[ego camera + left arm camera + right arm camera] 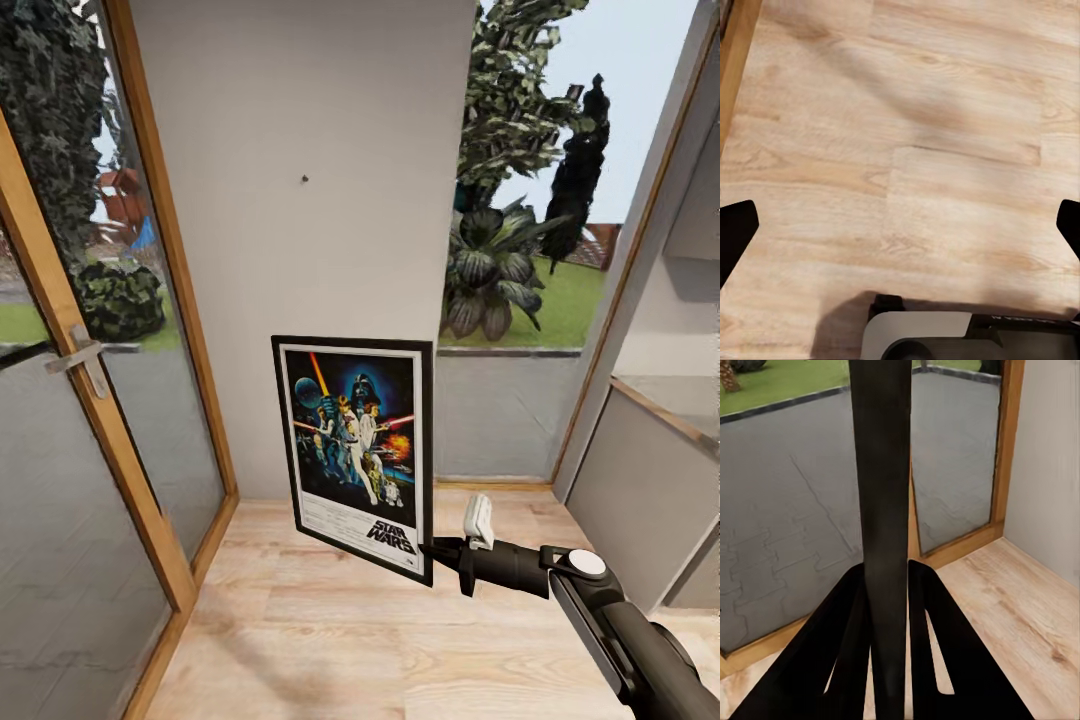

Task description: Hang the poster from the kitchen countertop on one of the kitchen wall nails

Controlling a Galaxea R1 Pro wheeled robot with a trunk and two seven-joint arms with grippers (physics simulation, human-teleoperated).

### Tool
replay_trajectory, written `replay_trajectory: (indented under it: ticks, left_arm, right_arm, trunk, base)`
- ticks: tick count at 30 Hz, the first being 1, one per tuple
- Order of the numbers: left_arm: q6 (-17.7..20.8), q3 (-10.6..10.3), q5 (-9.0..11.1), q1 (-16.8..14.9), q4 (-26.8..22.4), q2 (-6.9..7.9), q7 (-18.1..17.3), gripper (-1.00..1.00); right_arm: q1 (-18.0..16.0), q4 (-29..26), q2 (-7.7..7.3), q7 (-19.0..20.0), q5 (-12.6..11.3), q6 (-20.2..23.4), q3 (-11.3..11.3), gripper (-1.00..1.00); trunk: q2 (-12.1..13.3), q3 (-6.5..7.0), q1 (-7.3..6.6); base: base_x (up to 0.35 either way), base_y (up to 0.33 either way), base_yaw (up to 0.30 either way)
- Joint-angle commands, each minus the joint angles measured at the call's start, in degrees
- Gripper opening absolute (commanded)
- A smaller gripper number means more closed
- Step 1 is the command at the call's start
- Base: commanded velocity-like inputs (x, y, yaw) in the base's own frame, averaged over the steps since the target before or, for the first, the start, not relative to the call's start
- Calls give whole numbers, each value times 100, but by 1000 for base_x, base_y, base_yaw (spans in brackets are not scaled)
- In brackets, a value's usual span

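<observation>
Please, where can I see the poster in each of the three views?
Head view: the poster hangs upright at lower centre before the white wall, the right gripper clamped on its lower right corner.
Right wrist view: its black frame edge runs up the middle between the fingers.
Left wrist view: not in it.
Shared landmark: the light wooden floor.

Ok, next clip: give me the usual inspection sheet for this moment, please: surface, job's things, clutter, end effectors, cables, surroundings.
Surface: pale wood floor; nothing lying on it.
Job's things: poster held upright off the floor, below a nail in the white wall; not hung yet.
Clutter: nothing seen.
End effectors: right end effector shut on the poster's lower corner, its frame edge between the fingers; left end effector open, pointing at the floor.
Cables: nothing seen.
Surroundings: wood-framed glass door with handle to the left, window onto garden plants to the right.
</observation>
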Motion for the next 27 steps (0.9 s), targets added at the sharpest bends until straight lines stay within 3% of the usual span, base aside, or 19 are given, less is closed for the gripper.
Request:
replay_trajectory:
  ticks: [1, 7, 14, 27]
  left_arm:
    - [0, 7, 38, 0, -1, 0, -29, 100]
    - [-28, 24, 39, 0, -6, 0, -29, 100]
    - [-184, 42, 36, 0, -2, 0, -29, 100]
    - [-209, 45, 43, 0, -2, 0, -29, 100]
  right_arm:
    - [-8, 0, -4, 17, -68, 76, 11, -100]
    - [-8, -1, -4, 18, -68, 76, 6, -100]
    - [-8, -1, -4, 18, -68, 73, 2, -100]
    - [-7, -8, -4, 21, -68, 36, 0, -100]
  trunk:
    - [-12, -12, 6]
    - [-12, -12, 6]
    - [-12, -12, 6]
    - [-12, -12, 6]
  base:
    - [171, 311, -219]
    - [67, 115, -211]
    - [39, 15, -40]
    - [280, 74, -2]
